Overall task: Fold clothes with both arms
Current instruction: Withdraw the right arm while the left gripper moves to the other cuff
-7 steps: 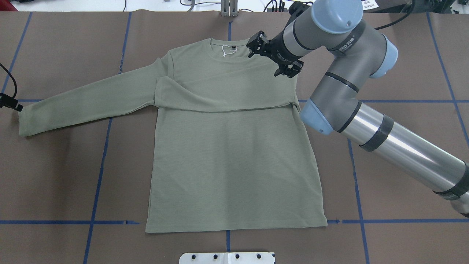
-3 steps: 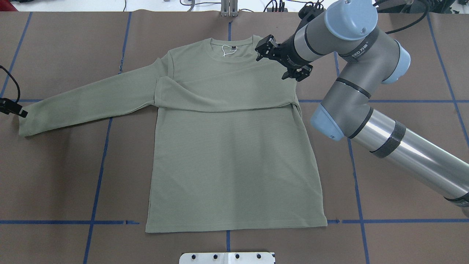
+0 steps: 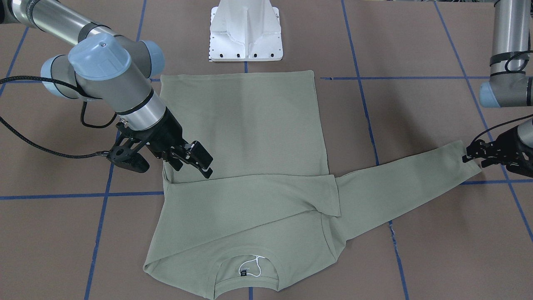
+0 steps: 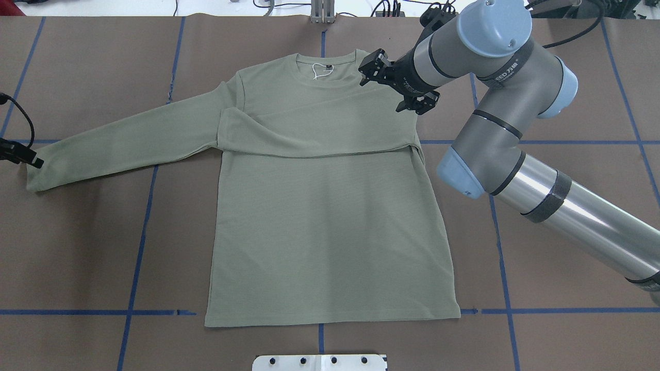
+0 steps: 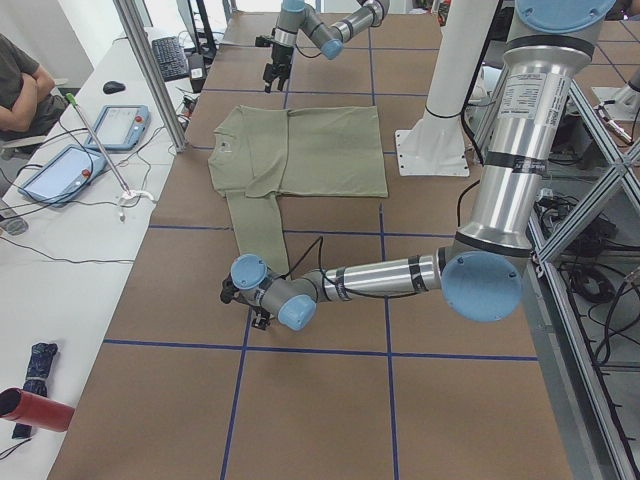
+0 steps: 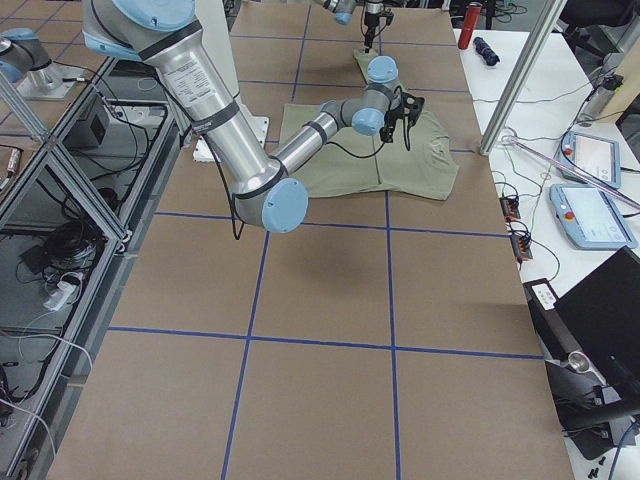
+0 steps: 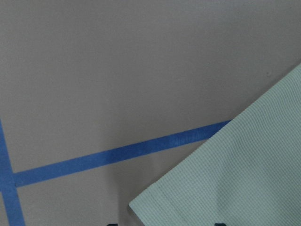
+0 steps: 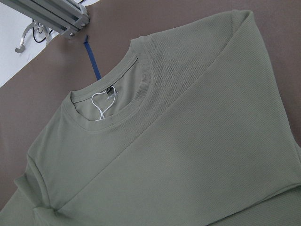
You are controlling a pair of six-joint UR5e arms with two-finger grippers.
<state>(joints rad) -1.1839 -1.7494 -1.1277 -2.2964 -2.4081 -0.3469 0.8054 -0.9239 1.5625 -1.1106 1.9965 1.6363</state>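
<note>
The shirt (image 4: 330, 232) lies flat on the surface (image 4: 77, 247), hem nearest my base. Farther out, the right-hand sleeve (image 4: 289, 136) is folded across the chest. The left-hand sleeve (image 4: 129, 139) extends straight out to my left. My left fingers (image 3: 471, 155) stand apart at its cuff. My right fingers (image 4: 394, 85) hover spread wide above the far right shoulder, beside the collar (image 4: 322, 80).

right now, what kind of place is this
Most likely a robotics lab or test cell. Two robot arms reach over a shirt on a table covered in brown paper gridded with blue tape, and a side bench holds control tablets beside a seated person.
</note>
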